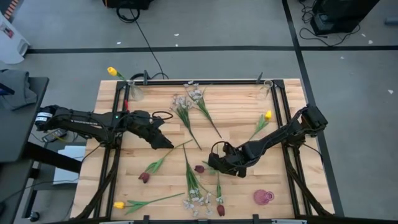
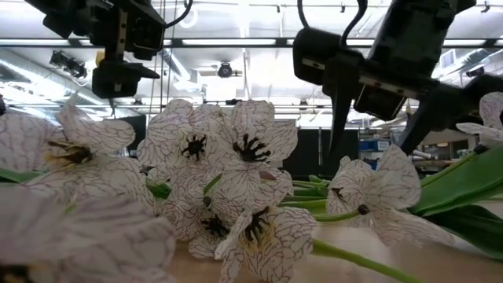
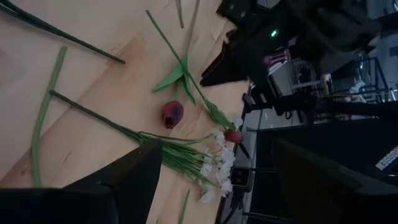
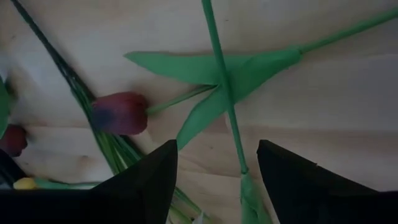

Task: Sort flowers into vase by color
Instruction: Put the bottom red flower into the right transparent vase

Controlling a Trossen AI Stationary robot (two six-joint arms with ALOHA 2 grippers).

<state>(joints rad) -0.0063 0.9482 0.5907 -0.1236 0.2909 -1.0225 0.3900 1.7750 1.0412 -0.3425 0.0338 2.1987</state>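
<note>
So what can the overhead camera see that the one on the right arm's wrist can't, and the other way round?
Only the high view shows the whole wooden table, both arms, the left gripper hovering open, a yellow tulip standing in a vase at the back left, the pink vase and the white sprays.

Only the right wrist view shows up close that the right gripper, open, straddles a green stem without touching it.

Both show the dark red tulip beside that gripper.
</note>
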